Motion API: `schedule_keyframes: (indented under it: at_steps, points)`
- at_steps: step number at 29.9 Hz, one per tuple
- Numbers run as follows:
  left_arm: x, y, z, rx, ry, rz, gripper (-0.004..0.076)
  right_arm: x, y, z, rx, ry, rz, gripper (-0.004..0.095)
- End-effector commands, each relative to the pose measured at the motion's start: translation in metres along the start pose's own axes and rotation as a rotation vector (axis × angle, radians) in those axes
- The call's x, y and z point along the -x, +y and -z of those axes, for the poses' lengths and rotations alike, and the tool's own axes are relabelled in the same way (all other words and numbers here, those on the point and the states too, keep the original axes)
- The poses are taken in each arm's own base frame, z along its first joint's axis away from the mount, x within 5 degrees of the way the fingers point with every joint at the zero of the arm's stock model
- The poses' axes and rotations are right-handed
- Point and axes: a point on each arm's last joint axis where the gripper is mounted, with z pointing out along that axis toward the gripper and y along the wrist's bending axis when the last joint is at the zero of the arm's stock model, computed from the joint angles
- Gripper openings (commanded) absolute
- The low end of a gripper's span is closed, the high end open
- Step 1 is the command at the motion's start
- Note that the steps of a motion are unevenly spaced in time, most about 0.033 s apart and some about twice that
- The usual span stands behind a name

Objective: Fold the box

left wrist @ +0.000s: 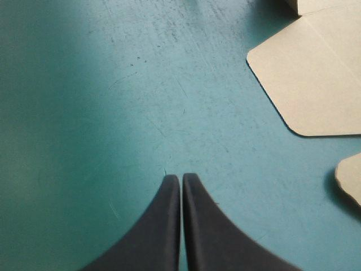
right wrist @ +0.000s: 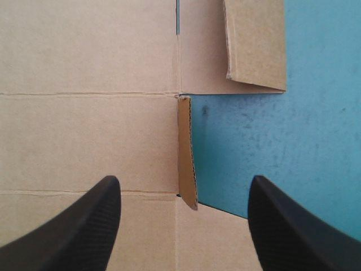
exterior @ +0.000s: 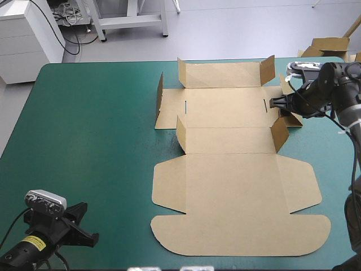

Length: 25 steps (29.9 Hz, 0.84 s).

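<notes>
A cut sheet of brown board, the box (exterior: 231, 169), is laid out on the teal-green table cover (exterior: 84, 124), right of the middle, reaching from near the far edge almost to the near edge. Its broad near panels with rounded corners are seen lying flat, while several narrower flaps toward the far end are raised, among them a long far wall flap (exterior: 223, 73) and a left side flap (exterior: 159, 101). The right gripper (exterior: 277, 104), of two black fin-shaped fingers, is held at the box's right edge, toward the far end. In its wrist view the right gripper (right wrist: 183, 183) is seen spread wide with nothing gripped. A short upright flap (right wrist: 187, 152) is shown edge-on between the fingers, one finger (right wrist: 96, 226) being over the board. The left gripper (exterior: 82, 226) is seen over the table's near left corner, well apart from the box. Its fingers (left wrist: 163, 226) are pressed together to a point, empty, above bare cover, with a rounded box flap (left wrist: 316, 73) ahead and off to one side.
</notes>
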Motion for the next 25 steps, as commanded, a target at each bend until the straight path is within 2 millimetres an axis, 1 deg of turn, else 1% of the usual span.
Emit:
schedule_keyframes:
  at_steps: [1, 5, 10, 14, 16, 18, 20, 22, 25]
  points:
    - [0.012, 0.0, 0.003, 0.0, -0.078, 0.019, -0.0008, 0.006, -0.003, -0.008, 0.006, 0.002, 0.013, 0.0605]
    - [0.012, 0.0, 0.003, 0.0, -0.078, 0.019, -0.0008, 0.009, -0.005, -0.044, 0.011, 0.081, 0.007, 0.0602]
    - [0.012, 0.0, 0.003, 0.0, -0.078, 0.019, -0.0008, 0.009, -0.005, -0.075, 0.036, 0.152, -0.008, 0.0601]
    - [0.012, 0.0, 0.003, 0.0, -0.078, 0.019, -0.0008, 0.009, -0.004, -0.087, 0.054, 0.173, -0.012, 0.0602]
    - [0.012, 0.0, 0.003, 0.0, -0.078, 0.019, -0.0008, 0.009, -0.004, -0.088, 0.055, 0.175, -0.01, 0.06]
    - [0.012, 0.0, 0.003, 0.0, -0.078, 0.019, -0.0008, 0.009, -0.004, -0.088, 0.055, 0.175, -0.01, 0.0566]
    - [0.012, 0.0, 0.003, 0.0, -0.078, 0.019, -0.0008, 0.008, -0.005, -0.088, 0.054, 0.178, -0.005, 0.0458]
    - [0.012, 0.0, 0.003, 0.0, -0.078, 0.019, -0.0008, 0.008, -0.004, -0.088, 0.056, 0.178, -0.006, 0.0317]
    - [0.012, 0.0, 0.003, 0.0, -0.078, 0.019, -0.0008, 0.008, -0.004, -0.088, 0.056, 0.183, -0.006, 0.0073]
